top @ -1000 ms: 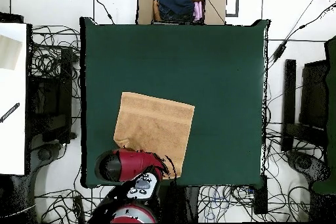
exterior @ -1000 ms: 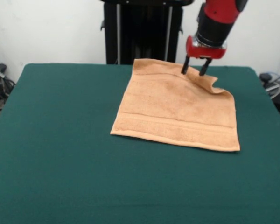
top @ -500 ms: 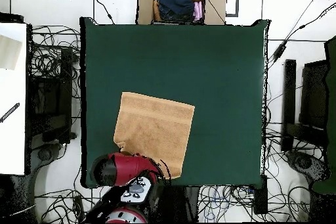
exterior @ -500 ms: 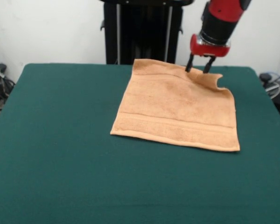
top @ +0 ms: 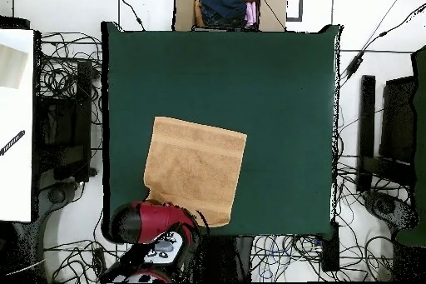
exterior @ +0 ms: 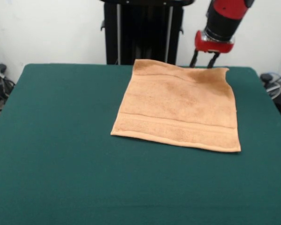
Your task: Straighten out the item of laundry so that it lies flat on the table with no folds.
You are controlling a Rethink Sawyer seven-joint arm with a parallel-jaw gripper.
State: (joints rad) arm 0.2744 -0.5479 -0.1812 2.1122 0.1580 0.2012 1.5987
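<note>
The towel (exterior: 178,110) is seen spread out on the green bench (exterior: 61,140), toward the side nearest the robot, with three corners opened and the one by the pincer still bent up. The corner below the pincer (exterior: 203,62) is judged to be still raised off the bench. The pincer is held just above that far edge, its two fingers apart and nothing gripped. That corner is judged left to be laid flat before withdrawal.
</note>
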